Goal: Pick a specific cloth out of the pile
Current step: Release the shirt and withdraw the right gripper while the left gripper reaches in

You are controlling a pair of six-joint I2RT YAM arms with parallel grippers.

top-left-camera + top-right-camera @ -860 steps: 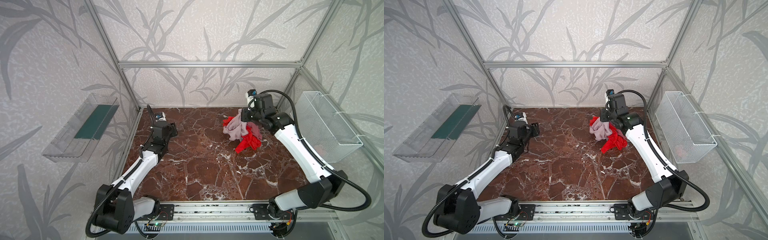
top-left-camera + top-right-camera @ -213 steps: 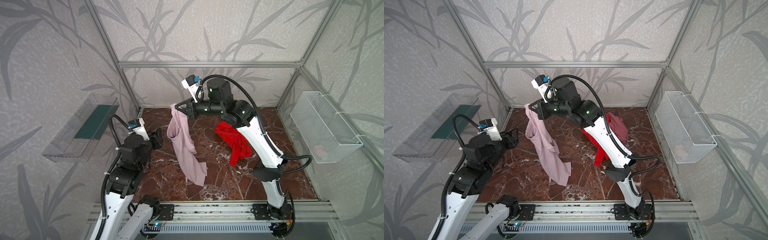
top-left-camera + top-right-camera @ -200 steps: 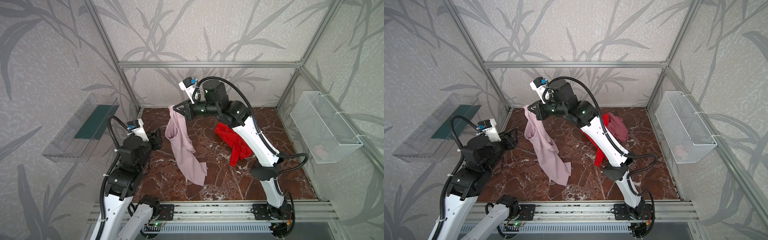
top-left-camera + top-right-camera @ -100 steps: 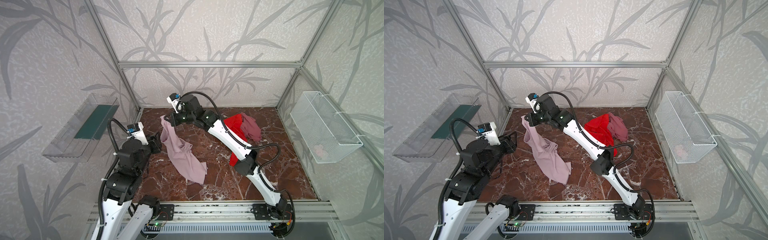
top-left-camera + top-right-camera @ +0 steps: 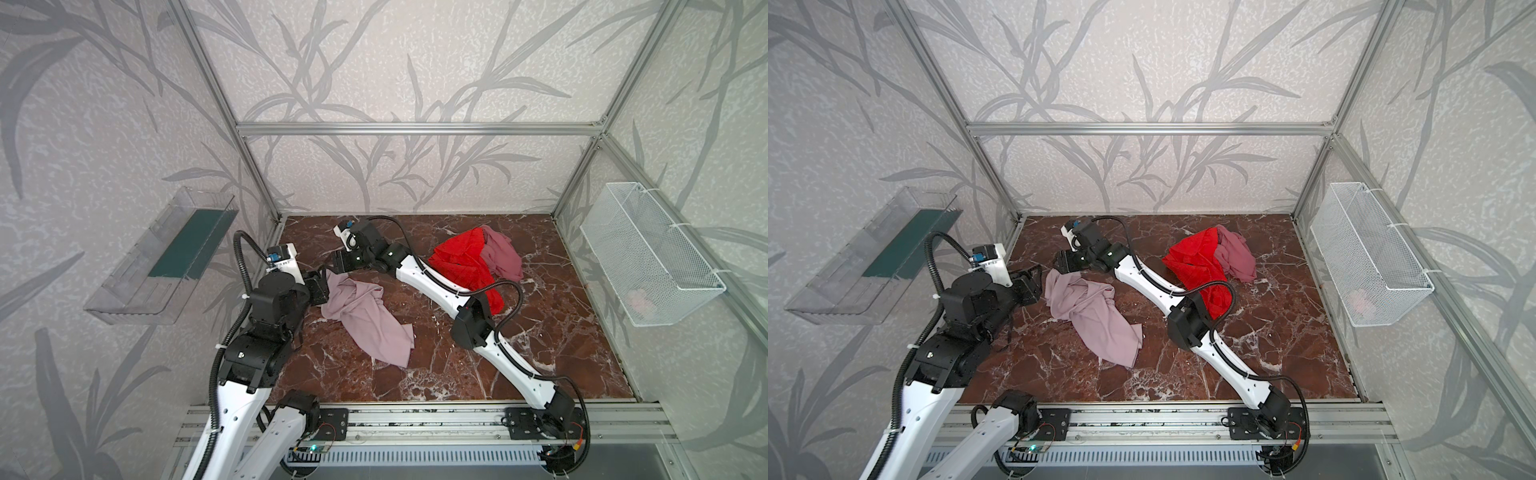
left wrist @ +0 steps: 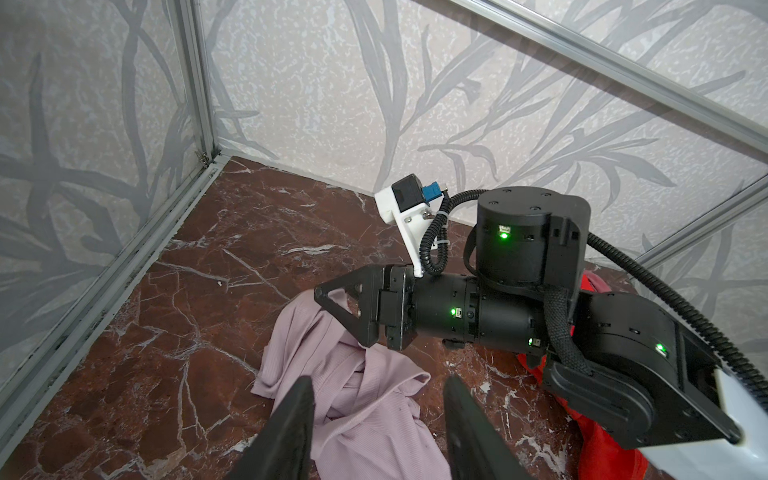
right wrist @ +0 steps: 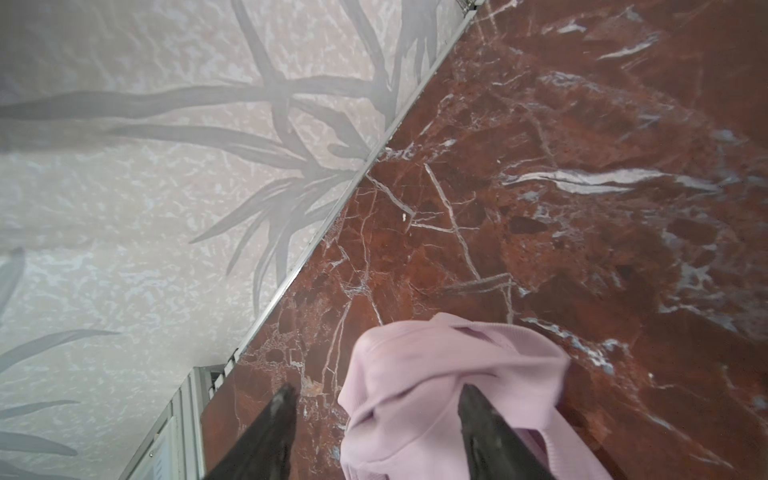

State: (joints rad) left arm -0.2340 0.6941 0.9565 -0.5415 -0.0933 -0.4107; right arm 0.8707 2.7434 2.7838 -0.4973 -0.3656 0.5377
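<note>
Right gripper (image 7: 378, 395) standing open, jaws straddling slack cloth (image 5: 365, 316), likely dropping it so it is lying well apart from pile (image 5: 478, 257). Left gripper (image 6: 379, 382) hovering open, empty, cloth lying just beyond its jaws, maybe readying pickup.

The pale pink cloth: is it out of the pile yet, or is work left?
Done: the pale lilac-pink cloth lies on the marble tabletop, clear of the red cloth and mauve cloth. In hand: the right pincer stands open around its bunched end, gripping nothing; the left pincer is open beside it. Left: probably only drawing the arms away.
</note>
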